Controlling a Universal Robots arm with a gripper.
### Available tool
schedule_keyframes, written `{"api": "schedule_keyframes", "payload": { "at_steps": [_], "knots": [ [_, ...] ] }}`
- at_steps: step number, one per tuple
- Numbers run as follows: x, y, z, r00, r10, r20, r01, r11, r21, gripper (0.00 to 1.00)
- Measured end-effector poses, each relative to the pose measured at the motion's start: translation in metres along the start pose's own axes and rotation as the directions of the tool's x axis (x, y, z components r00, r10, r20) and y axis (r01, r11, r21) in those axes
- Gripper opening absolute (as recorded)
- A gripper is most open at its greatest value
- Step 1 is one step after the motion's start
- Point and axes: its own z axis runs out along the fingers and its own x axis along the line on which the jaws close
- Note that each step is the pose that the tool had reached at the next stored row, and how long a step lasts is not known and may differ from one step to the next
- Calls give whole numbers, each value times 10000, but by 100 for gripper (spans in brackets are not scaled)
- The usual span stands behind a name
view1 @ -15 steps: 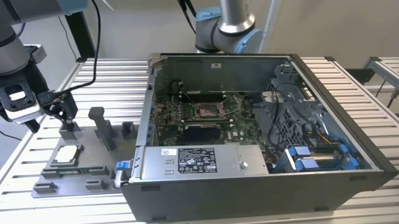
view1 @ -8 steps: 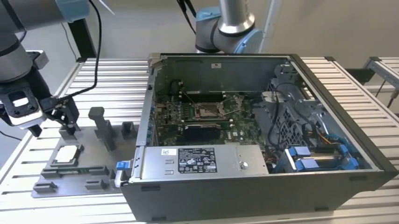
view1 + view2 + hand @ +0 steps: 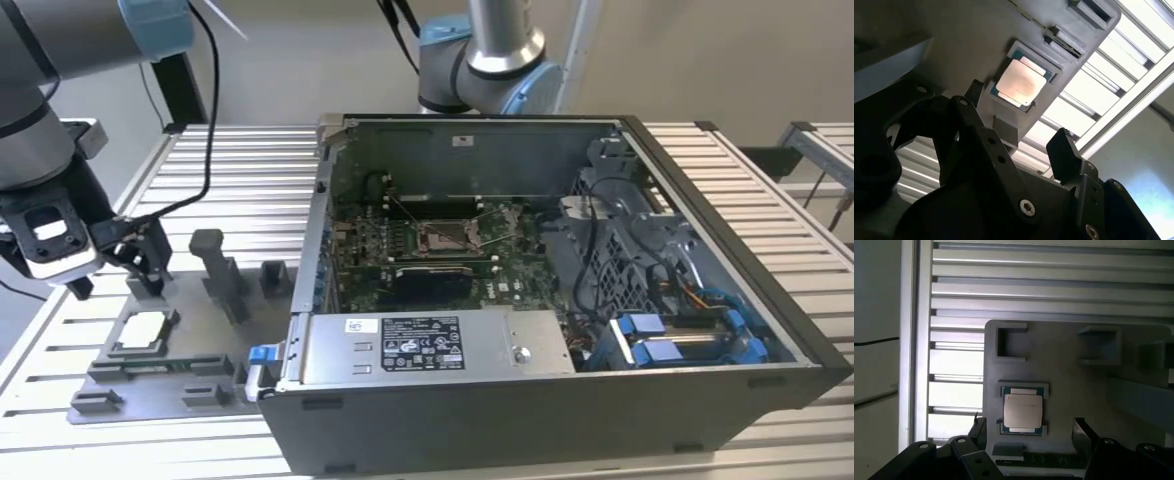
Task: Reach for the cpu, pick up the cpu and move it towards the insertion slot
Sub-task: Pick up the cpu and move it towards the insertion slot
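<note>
Hovering over the grey fixture plate, the gripper has its fingers spread wide with nothing between them. The cpu lies flat in its square recess on that plate, not yet lifted, and in both wrist views it sits just beyond the fingertips. By my read the reach is nearly complete, with grasp and carry both left to do. The insertion slot waits on the green board inside the open computer case, well apart across the slatted worktop.

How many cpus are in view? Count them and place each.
1. The cpu lies flat in its recess on the grey fixture plate, at the exterior view's left of the computer case. The insertion slot inside the case looks empty; others could be hidden.
</note>
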Motion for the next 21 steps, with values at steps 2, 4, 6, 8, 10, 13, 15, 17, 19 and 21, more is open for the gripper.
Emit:
{"api": "schedule_keyframes", "payload": {
  "at_steps": [2, 4, 6, 8, 10, 13, 15, 17, 19, 21],
  "knots": [
    [2, -5, 30, 10000, 0, 1, 0, 10000, 0, 100],
    [3, -10, 60, 10000, 0, 0, 0, 10000, 0, 100],
    [5, -15, 91, 10000, 0, 0, 0, 10000, 0, 100],
    [6, -20, 120, 10000, 0, 0, 0, 10000, 0, 100],
    [7, -25, 150, 10000, 0, 0, 0, 10000, 0, 100],
    [10, -31, 192, 10000, 0, 0, 0, 10000, 0, 100],
    [11, -35, 221, 10000, 0, 0, 0, 10000, 1, 100],
    [13, -40, 251, 10000, 0, 0, 0, 10000, 0, 100],
    [14, -43, 281, 10000, -1, 1, 1, 10000, 0, 100],
    [14, -47, 315, 10000, -21, 0, 21, 10000, -1, 100]
  ]
}}
